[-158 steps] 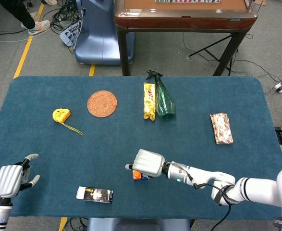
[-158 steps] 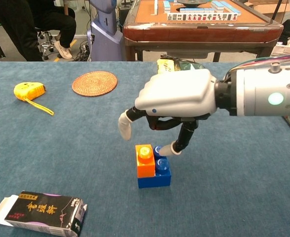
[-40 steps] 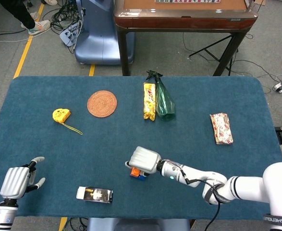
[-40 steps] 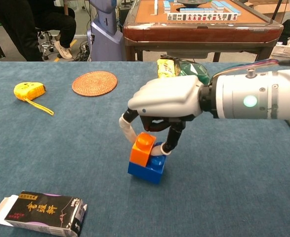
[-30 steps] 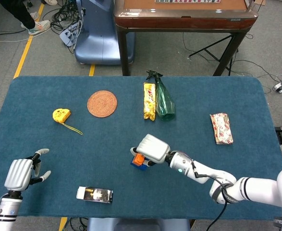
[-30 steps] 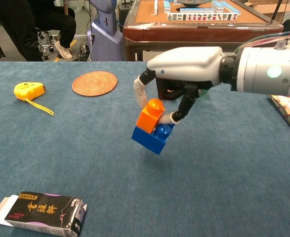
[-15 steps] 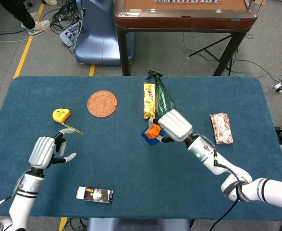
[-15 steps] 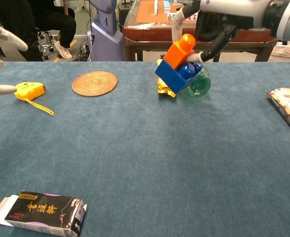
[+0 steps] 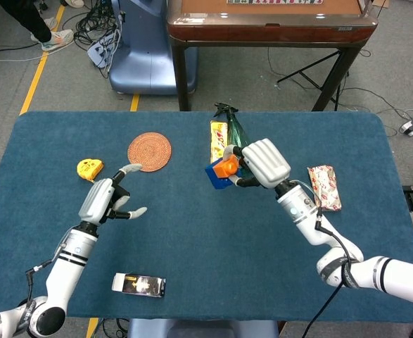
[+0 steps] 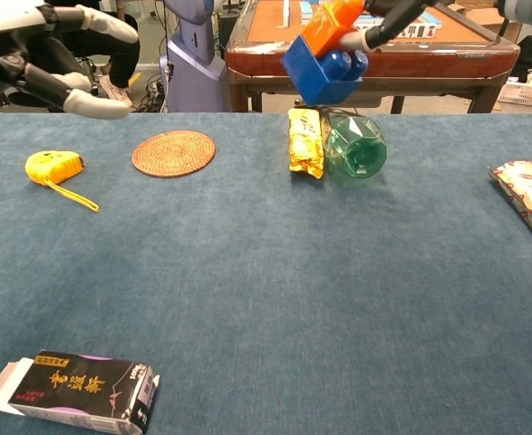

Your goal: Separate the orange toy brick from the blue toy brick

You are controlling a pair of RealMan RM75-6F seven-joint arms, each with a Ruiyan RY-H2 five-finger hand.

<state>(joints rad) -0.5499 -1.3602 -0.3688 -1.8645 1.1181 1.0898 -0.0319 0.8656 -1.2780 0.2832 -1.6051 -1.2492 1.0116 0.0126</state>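
Nearest the robot, at the table's [image 9: 192, 282] front left edge: a black box [image 10: 75, 388] lying flat, one end flap open.

Further in, on the left: left hand [image 9: 107, 199] raised above the cloth, fingers [image 10: 93, 107] spread and holding nothing (palm facing toward the middle of the table).

Across from it, to the right: right hand [image 9: 262, 163] lifted well clear of the table, gripping the joined bricks. Orange brick [image 9: 225, 167] on top, pinched between thumb and a fingertip [image 10: 363, 41]; blue brick [image 9: 217, 176] stuck beneath it and hanging tilted, studs [image 10: 343, 62] showing just under that fingertip. Both bricks on the left side of the palm, pointing toward the left hand, the two not yet pulled apart. Chest view cropped at the top, so only fingertips and bricks visible there.

Behind the left hand: yellow tape measure [image 9: 89, 169] with its strap trailing toward the front, and just right of it a round woven coaster [image 9: 149, 151].

Far middle, partly behind the right hand in the head view: yellow snack packet [image 10: 306, 140] lying beside a green bottle [image 10: 356, 147] on its side, the two touching.

Far right: a patterned wrapper [image 9: 324, 187] lying flat, well apart from everything else.
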